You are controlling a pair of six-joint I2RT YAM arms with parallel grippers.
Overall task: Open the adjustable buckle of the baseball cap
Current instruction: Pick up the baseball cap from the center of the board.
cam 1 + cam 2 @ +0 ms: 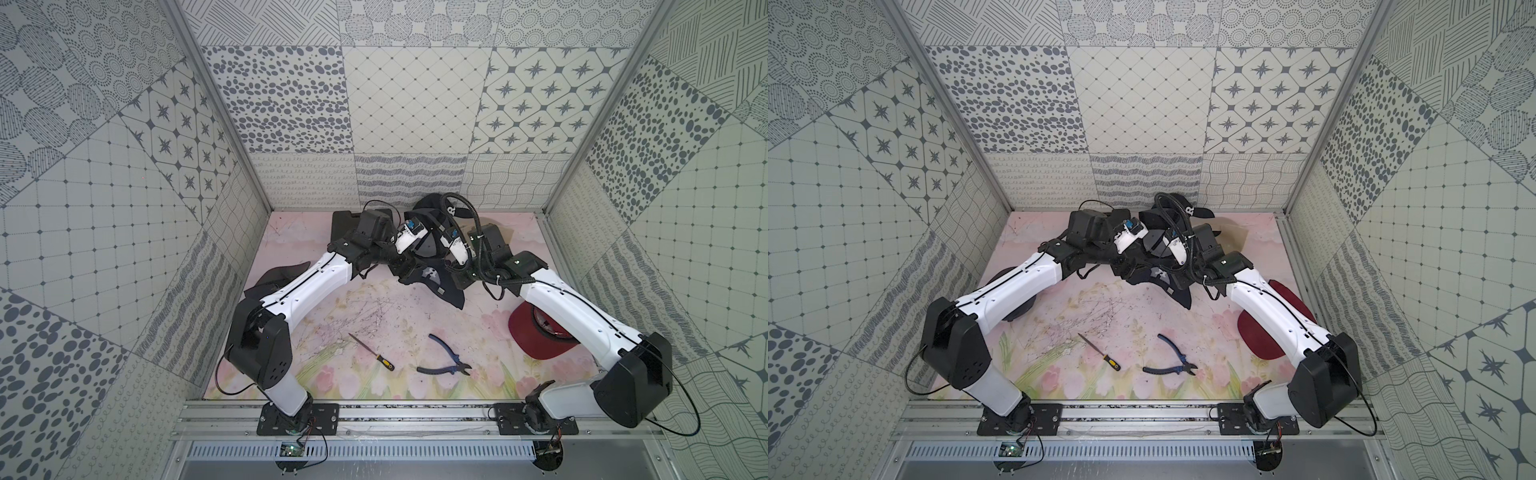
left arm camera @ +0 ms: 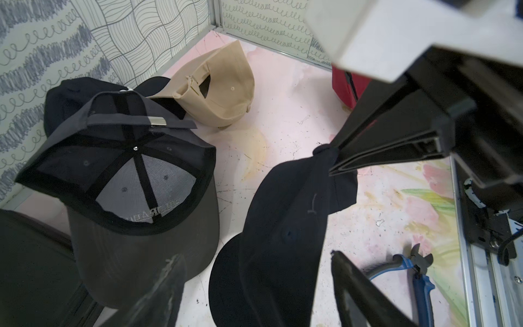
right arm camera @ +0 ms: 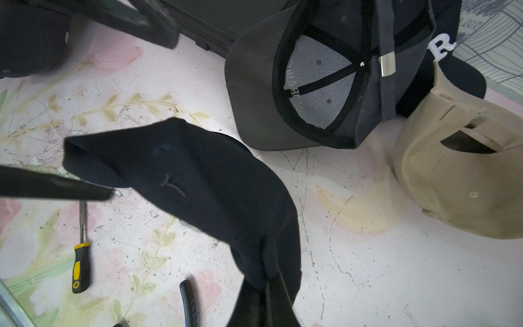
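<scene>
At the back of the mat point(image 1: 374, 324), between the two wrists, the navy cap point(image 1: 432, 277) is held up with its crown sagging and its brim on the back side, toward the gray cap. Whether the brim rests on the mat I cannot tell. Its long axis runs from arm to arm. The right gripper point(image 3: 271, 286) is clamped on one edge of the cloth. The left gripper point(image 2: 256, 257) stands wide, its fingers point(image 2: 167, 288) on either side of the cap's lower part, apparently not touching it. That makes the left the free, nearer tool. The next move likely turns on reaching the strap, and a small metal buckle shows on this cap in the top views. Behind the left arm sits a black case point(image 1: 344, 222) that looks closed, its contents unseen. The gray cap point(image 2: 127, 184) lies bowl-up and empty, with its metal buckle point(image 2: 154, 121) on the strap.
</scene>
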